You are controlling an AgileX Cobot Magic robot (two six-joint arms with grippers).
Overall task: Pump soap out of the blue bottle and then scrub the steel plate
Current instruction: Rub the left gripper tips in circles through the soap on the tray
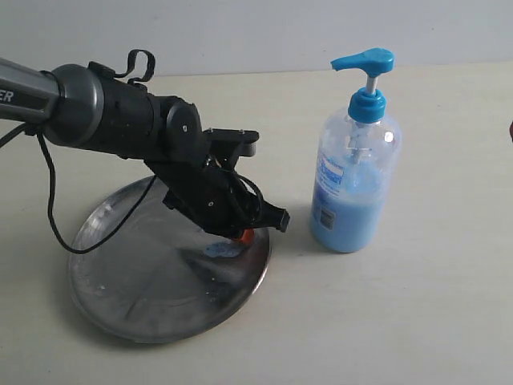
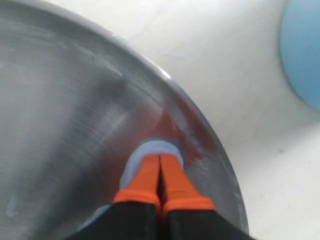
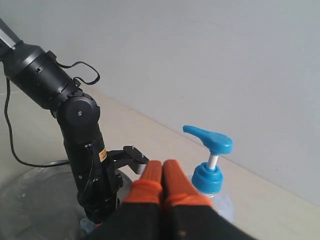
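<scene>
The steel plate [image 1: 136,297] lies flat at the left of the table. A light blue soap [image 1: 224,249] blob sits on it near its right rim. My left gripper [image 1: 244,235] points down into that blob; its orange fingers [image 2: 147,175] are pressed together, with the soap [image 2: 155,147] spread around the tips and nothing held. The blue bottle [image 1: 353,192] stands upright just right of the plate, its pump head raised. My right gripper [image 3: 162,167] is shut and empty, hanging in the air near the bottle's pump head [image 3: 212,142]. It does not show in the exterior view.
The left arm's black body [image 1: 120,120] hangs over the plate's back and right part, its looping cable over the left side. A pale wall runs behind the beige table [image 1: 417,321]. A small dark red object [image 1: 510,128] shows at the right edge.
</scene>
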